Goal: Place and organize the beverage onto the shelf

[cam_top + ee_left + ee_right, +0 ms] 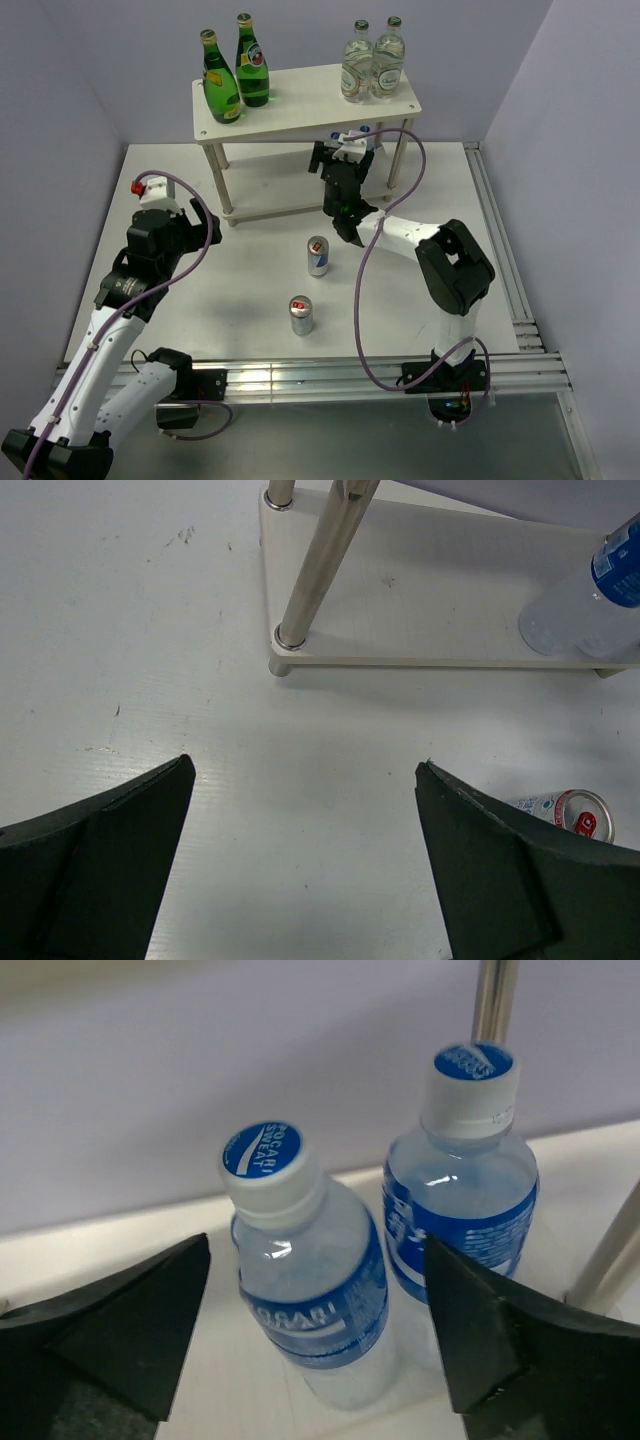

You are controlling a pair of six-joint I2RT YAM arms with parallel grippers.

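Arm bases (pixel 150 385) fill the bottom of the overhead view. Just above them, at mid-frame, the near can (pixel 301 315) and far can (pixel 318 255) stand upright on the table (pixel 250 290), off the shelf (pixel 300 100). Two green bottles (pixel 220 85) stand at the upper left of its top board, with two clear bottles (pixel 357 65) at the upper right. The left claw (pixel 200 225) hangs at centre left, apart from everything. The right claw (pixel 343 150) reaches into the lower tier.

From the left wrist, the left claw (pixel 305 770) gapes wide and empty over bare table. A can (pixel 560 815) peeks in at lower right and a water bottle (pixel 585 605) stands on the lower board at upper right.

From the right wrist, the right claw (pixel 318 1248) stands wide on either side of the left water bottle (pixel 310 1280), gaps showing on both sides, gripping nothing. The right water bottle (pixel 465 1190) stands just beside it, near a leg (pixel 495 1000).

By my reckoning six of eight drinks are shelved and sorted by kind; the two cans remain.
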